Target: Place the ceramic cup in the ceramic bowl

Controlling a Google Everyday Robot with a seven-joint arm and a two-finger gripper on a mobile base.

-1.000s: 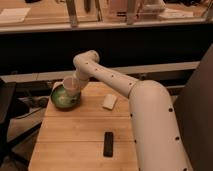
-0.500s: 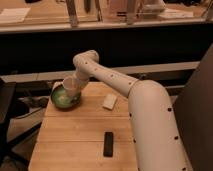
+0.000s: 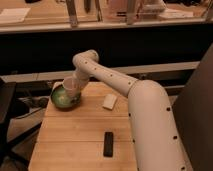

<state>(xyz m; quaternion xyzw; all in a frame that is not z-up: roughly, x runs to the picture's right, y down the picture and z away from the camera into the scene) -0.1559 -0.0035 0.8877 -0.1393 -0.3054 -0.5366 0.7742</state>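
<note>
Pincer [image 3: 75,84], apparently gripping the cup [image 3: 70,87], holds it tilted over the bowl's [image 3: 56,102] right rim, ready for release.

- Warm, dim light falls from above — brightest on the upper shelf [image 3: 40,15] and the wooden table [image 3: 75,135].
- Deep shadow fills the band beneath the shelf.
- A soft sheen lies on the white arm [image 3: 150,115] — the gripper [image 3: 75,86], just above the ceramic bowl [image 3: 57,98], is half shaded.

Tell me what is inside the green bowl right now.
The ceramic bowl shows only its lighter green inside on the left. The ceramic cup, at the gripper, sits over its right rim and covers the part of the bowl beneath it.
</note>
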